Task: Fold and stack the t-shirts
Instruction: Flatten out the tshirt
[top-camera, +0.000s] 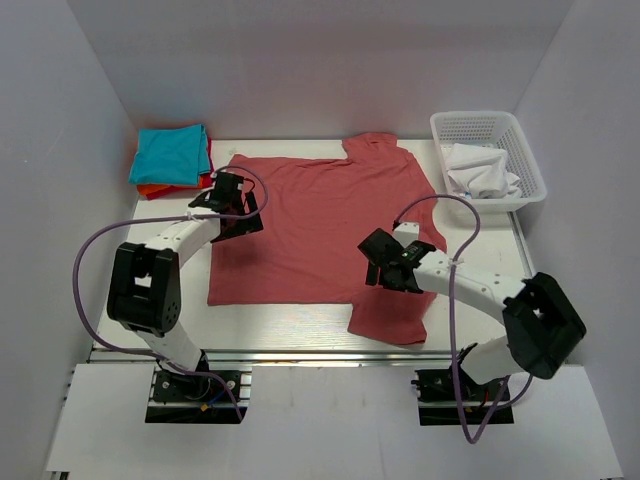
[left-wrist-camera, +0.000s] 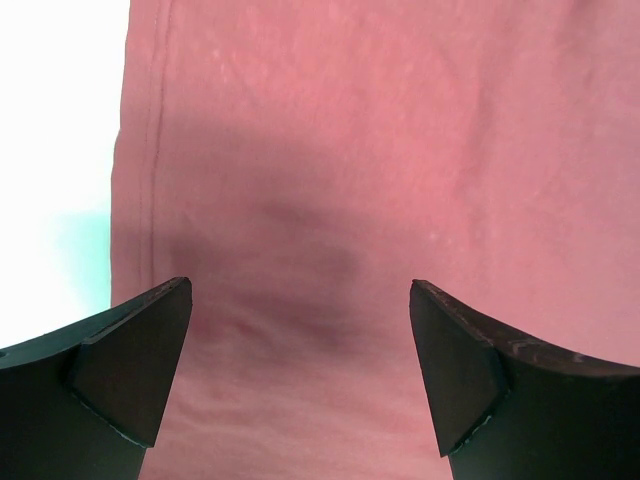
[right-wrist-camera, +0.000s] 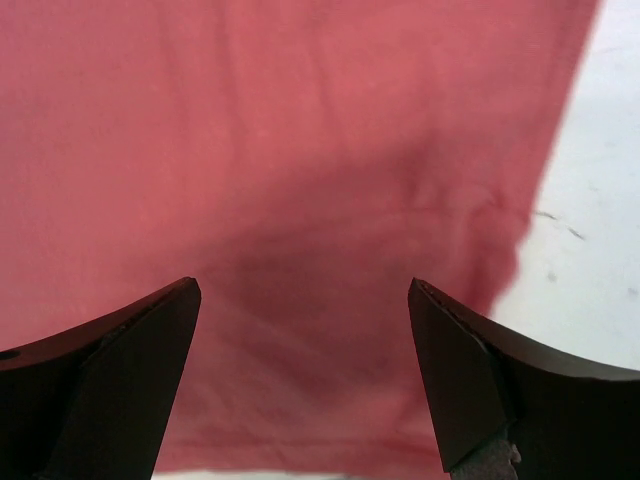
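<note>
The dusty salmon-red t-shirt (top-camera: 320, 225) lies spread flat in the middle of the table, with a sleeve at the back and a flap hanging toward the front right. A folded stack with a teal shirt (top-camera: 170, 153) on top of red and orange ones (top-camera: 152, 189) sits at the back left. My left gripper (top-camera: 236, 205) is open above the shirt's left edge (left-wrist-camera: 330, 150). My right gripper (top-camera: 383, 262) is open above the shirt's right part (right-wrist-camera: 300, 150), near its edge. Neither holds anything.
A white lattice basket (top-camera: 525, 165) with white cloth (top-camera: 480, 172) stands at the back right. White walls enclose the table on three sides. The aluminium rail (top-camera: 300, 355) runs along the front edge.
</note>
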